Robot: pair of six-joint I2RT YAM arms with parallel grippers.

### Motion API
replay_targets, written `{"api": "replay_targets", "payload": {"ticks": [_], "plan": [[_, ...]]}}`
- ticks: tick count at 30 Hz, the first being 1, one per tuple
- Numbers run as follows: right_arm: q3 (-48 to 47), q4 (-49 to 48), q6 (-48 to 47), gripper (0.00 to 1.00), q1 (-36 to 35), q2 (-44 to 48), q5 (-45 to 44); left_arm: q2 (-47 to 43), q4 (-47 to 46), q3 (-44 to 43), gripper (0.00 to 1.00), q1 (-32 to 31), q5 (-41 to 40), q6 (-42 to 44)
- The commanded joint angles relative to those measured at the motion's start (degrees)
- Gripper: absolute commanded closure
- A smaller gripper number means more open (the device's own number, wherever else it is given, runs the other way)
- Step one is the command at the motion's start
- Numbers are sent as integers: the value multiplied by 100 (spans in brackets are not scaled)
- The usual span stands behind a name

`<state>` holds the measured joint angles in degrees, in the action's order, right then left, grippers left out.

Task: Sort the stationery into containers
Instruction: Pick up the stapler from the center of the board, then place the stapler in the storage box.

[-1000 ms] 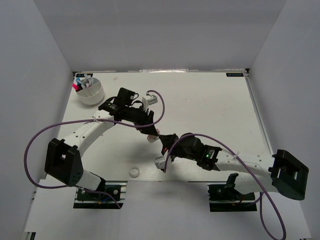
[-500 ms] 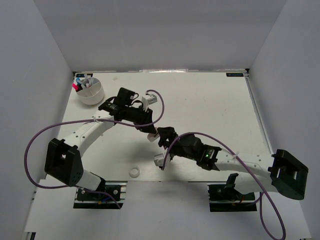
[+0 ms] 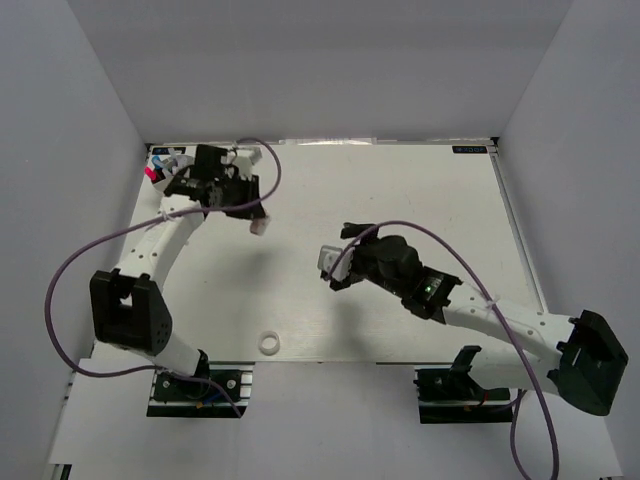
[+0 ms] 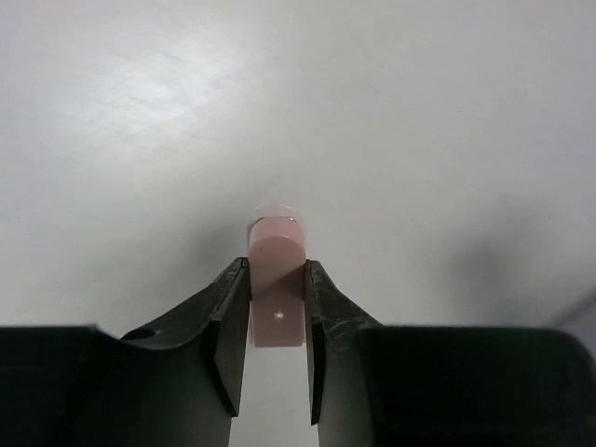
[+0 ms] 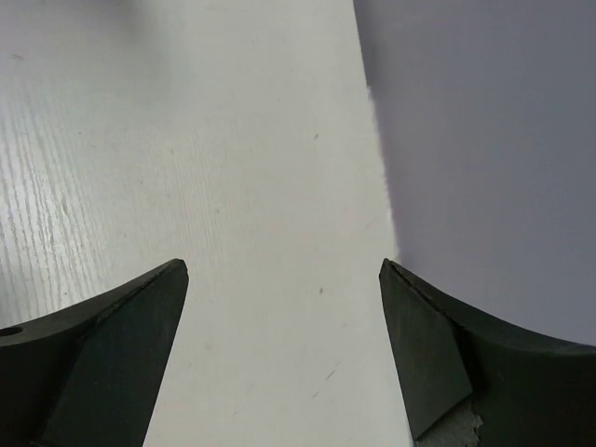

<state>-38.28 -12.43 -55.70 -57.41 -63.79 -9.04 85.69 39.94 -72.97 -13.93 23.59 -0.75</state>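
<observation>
In the left wrist view my left gripper (image 4: 277, 267) is shut on a stubby pink piece of stationery (image 4: 277, 284), seen end-on above bare white table. From the top view that gripper (image 3: 258, 225) hangs just right of the white tub container (image 3: 157, 183) at the back left. The left arm hides most of the tub; a pink marker end (image 3: 151, 172) and something blue show in it. My right gripper (image 3: 335, 258) stands wide open near the table's middle. Nothing lies between its fingers in the right wrist view (image 5: 284, 270). A white tape ring (image 3: 268, 343) lies near the front edge.
Grey-purple walls (image 3: 90, 150) enclose the white table (image 3: 420, 200) on three sides; one wall shows at the right of the right wrist view (image 5: 484, 140). Purple cables (image 3: 60, 300) loop off both arms. The arm bases sit at the near edge.
The grippers met at the table's middle. My right gripper opened wide and drew back to the right. My left arm swung back-left toward the tub with the pink piece held.
</observation>
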Motion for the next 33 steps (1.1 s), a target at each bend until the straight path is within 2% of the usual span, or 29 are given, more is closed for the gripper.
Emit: {"api": "replay_targets", "payload": {"ticks": [1,4,9,16,29,33], "plan": [[-861,1170,1385,11,509,-317,156,490,329,-1164,100,539,-1426,275],[-1531,1962,1957,12,818,-897,437,984,453,-2053,100,769,-1891,373],[-2385,2306,2379,12,1319,-1399,842,1423,128,-2722,100,963,-2894,760],[-2509,2473,2354,12,1495,-1514,1194,2020,-189,-3354,100,1375,-3124,1209],[-2596,2710,2195,13,1583,-1750,1203,2566,-698,-3294,99,1534,-3098,1543],[-2623,2763,2160,14,1557,-1795,1238,2812,-664,-3600,100,1587,-3115,1719]]}}
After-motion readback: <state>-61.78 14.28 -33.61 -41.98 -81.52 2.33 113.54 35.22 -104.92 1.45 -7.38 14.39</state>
